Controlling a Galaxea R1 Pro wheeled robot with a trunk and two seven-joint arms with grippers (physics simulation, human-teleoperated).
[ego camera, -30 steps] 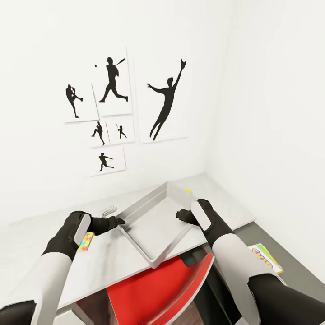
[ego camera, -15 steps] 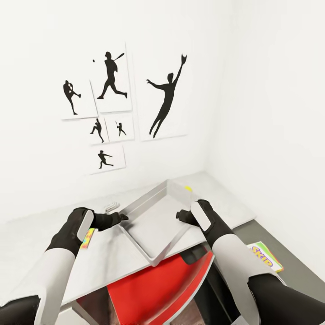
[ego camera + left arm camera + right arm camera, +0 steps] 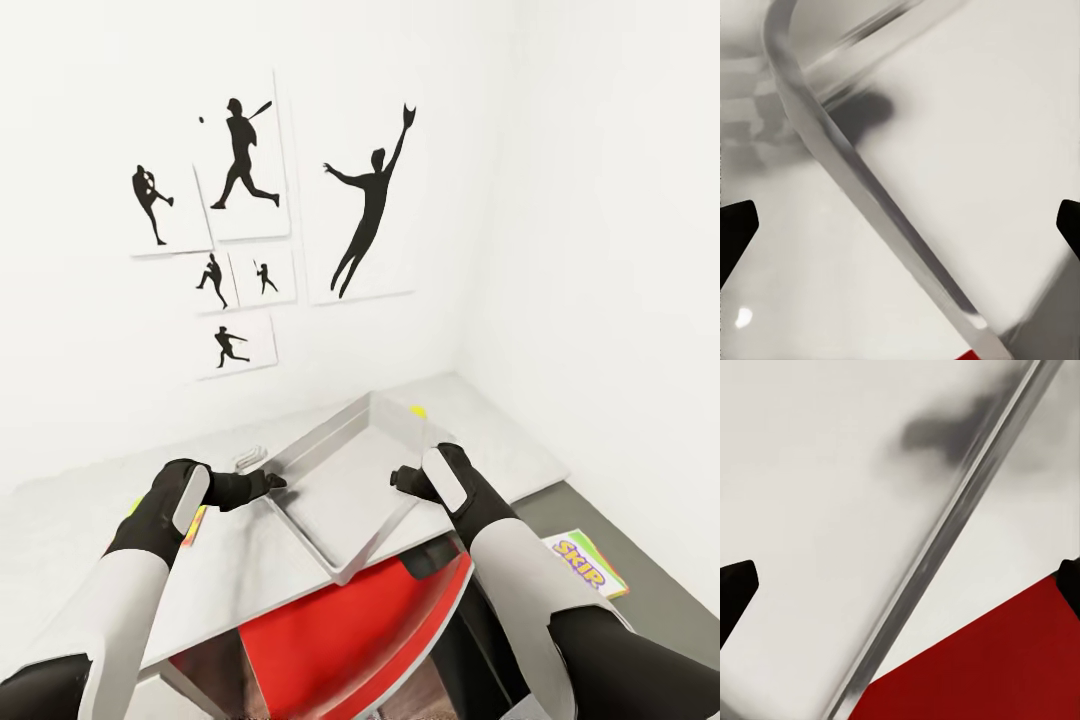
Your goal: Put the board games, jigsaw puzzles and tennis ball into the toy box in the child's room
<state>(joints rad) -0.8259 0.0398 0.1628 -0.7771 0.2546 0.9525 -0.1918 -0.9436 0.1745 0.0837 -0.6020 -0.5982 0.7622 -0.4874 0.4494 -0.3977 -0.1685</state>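
Toy box (image 3: 345, 490) sits skewed on the table (image 3: 90, 540), one corner past the near edge above a red chair (image 3: 340, 630). It looks rigid, light and slick, so its low rims are the natural holds. Left tool (image 3: 272, 483) and right tool (image 3: 397, 478) flank it, fingers spread wide with a rim between them. A tennis ball (image 3: 417, 411) lies just behind the box, a board game (image 3: 585, 566) on the dark cabinet (image 3: 640, 560), a jigsaw puzzle (image 3: 195, 522) under the left wrist. Walls crowd the corner closely.
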